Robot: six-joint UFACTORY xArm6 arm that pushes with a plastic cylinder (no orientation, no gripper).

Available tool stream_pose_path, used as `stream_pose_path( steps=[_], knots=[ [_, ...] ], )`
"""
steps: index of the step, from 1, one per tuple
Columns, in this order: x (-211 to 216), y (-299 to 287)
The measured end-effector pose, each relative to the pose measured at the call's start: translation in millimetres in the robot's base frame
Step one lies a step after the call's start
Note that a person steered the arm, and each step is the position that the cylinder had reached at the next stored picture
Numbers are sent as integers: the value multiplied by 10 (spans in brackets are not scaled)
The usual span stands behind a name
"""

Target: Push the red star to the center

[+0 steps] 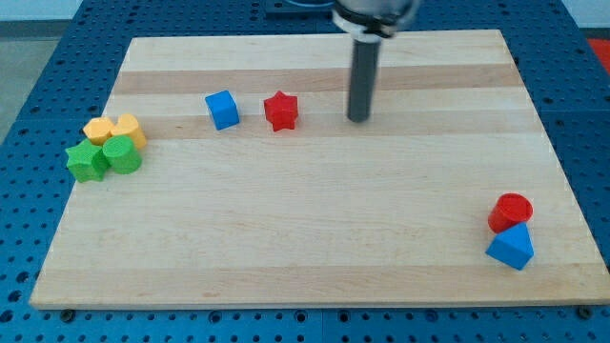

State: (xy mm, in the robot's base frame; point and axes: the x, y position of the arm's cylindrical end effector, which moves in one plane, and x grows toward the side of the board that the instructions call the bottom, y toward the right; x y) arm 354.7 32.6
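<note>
The red star (280,110) lies on the wooden board (315,229) in its upper middle part. My tip (358,119) rests on the board to the star's right, a clear gap away and at about the same height in the view. The dark rod rises straight up from the tip to the arm at the view's top. A blue cube (222,109) sits just left of the star, apart from it.
At the board's left edge a cluster holds a yellow hexagon (98,130), a yellow heart (129,129), a green star (87,161) and a green cylinder (122,153). At the lower right a red cylinder (511,211) touches a blue triangle (512,248).
</note>
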Motion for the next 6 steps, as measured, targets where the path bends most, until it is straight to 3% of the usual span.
stream_pose_path(
  steps=[2, 3, 5, 6],
  knots=[
    [-314, -1151],
    [-94, -1475],
    [104, -902],
    [13, -981]
  ],
)
